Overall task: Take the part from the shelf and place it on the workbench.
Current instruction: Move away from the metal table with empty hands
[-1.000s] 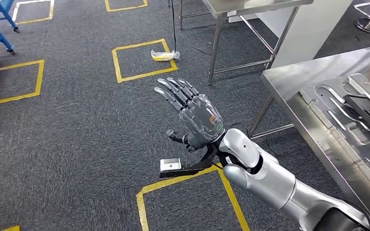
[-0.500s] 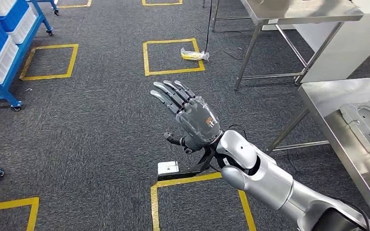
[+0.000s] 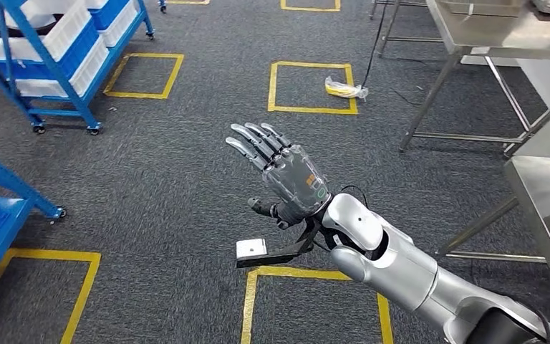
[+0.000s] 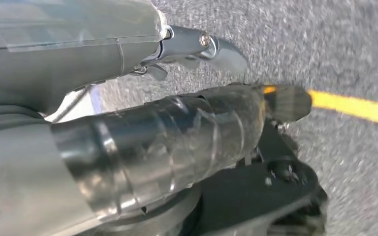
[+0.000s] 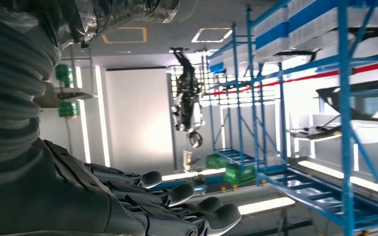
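Note:
My right hand is raised in the middle of the head view, fingers spread, palm holding nothing. The same hand's dark fingers appear in the right wrist view, also holding nothing. A blue shelf with white and blue bins stands at the far left. A tall blue rack in the right wrist view carries flat dark things on its levels. The steel workbench sits at the right edge. My left hand hangs over the carpet, fingers extended, nothing in it.
Grey carpet with yellow tape squares covers the floor. A plastic bag lies on one square's corner. A second steel table stands at the back right. Another blue frame with a caster is near on the left.
The camera has turned left: the workbench with its metal plate slid out at the right and blue shelves came in at the left. My right hand keeps its raised, spread pose.

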Robot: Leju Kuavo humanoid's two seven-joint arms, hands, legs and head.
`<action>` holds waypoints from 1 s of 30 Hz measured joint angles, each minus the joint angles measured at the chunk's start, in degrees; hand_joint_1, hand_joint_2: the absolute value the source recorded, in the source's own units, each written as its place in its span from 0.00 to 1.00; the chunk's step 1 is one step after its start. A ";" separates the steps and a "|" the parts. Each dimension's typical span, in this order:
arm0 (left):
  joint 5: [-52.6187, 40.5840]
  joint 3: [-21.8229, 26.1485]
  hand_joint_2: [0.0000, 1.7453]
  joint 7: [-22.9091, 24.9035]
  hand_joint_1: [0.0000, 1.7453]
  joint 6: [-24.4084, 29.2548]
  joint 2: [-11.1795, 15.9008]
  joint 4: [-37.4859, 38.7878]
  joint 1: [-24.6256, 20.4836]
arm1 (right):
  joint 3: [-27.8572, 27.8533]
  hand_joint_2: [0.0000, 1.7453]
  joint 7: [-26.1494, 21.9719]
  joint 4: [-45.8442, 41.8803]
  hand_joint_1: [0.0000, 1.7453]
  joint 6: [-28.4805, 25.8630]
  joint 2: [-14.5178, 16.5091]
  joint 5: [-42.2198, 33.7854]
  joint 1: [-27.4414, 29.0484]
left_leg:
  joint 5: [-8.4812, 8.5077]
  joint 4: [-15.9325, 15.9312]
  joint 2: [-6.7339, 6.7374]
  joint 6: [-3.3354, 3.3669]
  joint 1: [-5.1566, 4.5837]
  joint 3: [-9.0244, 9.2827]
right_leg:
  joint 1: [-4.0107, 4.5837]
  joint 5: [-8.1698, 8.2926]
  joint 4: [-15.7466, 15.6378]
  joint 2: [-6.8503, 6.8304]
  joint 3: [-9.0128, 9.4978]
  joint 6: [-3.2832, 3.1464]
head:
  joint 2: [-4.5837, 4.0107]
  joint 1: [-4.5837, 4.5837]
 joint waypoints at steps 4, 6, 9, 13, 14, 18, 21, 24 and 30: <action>-0.17 0.00 0.00 -0.03 0.00 0.22 0.20 0.00 0.09 | 0.20 1.00 0.01 0.07 0.00 -0.03 -0.02 0.01 -0.04 | 5.03 -11.20 3.01 -0.24 0.10 6.44 | -0.04 -1.07 1.40 -3.04 -0.25 1.03 | 0.00 0.02; -0.26 0.00 0.00 -0.08 0.00 0.25 0.21 0.00 0.03 | 0.21 1.00 0.01 0.07 0.00 -0.04 -0.04 0.01 -0.11 | 5.44 -13.79 3.78 0.55 -0.21 7.81 | 0.22 -1.52 1.92 -4.07 -0.28 1.75 | 0.00 0.04; -0.28 0.00 0.00 -0.10 0.00 0.29 0.25 0.00 0.19 | 0.28 1.00 0.01 0.07 0.00 -0.04 0.02 0.03 -0.15 | 5.86 -13.93 1.92 1.79 -0.37 7.62 | -0.04 -2.07 2.25 -4.55 -0.13 2.69 | 0.00 0.04; -0.42 0.02 0.00 -0.13 0.00 0.42 0.40 0.00 0.03 | 0.39 1.00 0.16 0.31 0.00 0.24 -0.23 -0.03 0.10 | 6.44 -14.34 -0.43 2.89 -0.40 7.44 | -0.50 -8.47 13.16 1.14 -5.10 3.11 | 0.00 0.05; -0.44 0.02 0.00 -0.14 0.00 0.45 0.41 0.00 -0.02 | 0.50 1.00 0.19 0.51 0.00 0.35 -0.29 -0.05 0.30 | 6.52 -14.32 -1.16 3.04 -0.56 7.34 | -0.44 -9.66 16.66 1.73 -6.88 2.99 | 0.00 0.05; -0.62 0.02 0.00 0.01 0.00 0.58 0.37 0.00 0.15 | 0.91 1.00 0.27 1.33 0.00 0.52 -0.36 -0.15 0.65 | 6.69 -14.12 -4.43 3.26 -1.12 7.26 | 0.15 -4.46 11.67 3.57 -5.13 1.44 | 0.00 0.05; -0.72 0.04 0.00 0.13 0.00 0.70 0.28 0.00 0.10 | 1.00 1.00 0.32 1.65 0.00 0.52 -0.50 -0.15 0.47 | 7.03 -14.08 -6.47 2.74 -0.98 6.87 | 0.59 -1.30 3.15 7.09 -1.36 0.25 | 0.00 0.05; -0.49 0.06 0.00 0.15 0.00 0.75 0.28 0.00 0.24 | 1.13 1.00 0.33 1.76 0.00 0.52 -0.50 -0.15 0.26 | 7.33 -14.39 -7.89 1.79 -0.77 6.45 | 0.62 -1.11 1.68 5.54 -0.66 -0.08 | 0.00 0.05; -0.37 0.07 0.00 -0.02 0.00 0.72 0.33 0.00 0.25 | 1.25 1.00 0.39 1.98 0.00 0.60 -0.48 -0.16 0.35 | 0.91 0.11 -0.32 0.47 -0.59 -1.20 | 0.36 -1.06 -0.27 0.31 1.06 -0.50 | 0.00 -0.15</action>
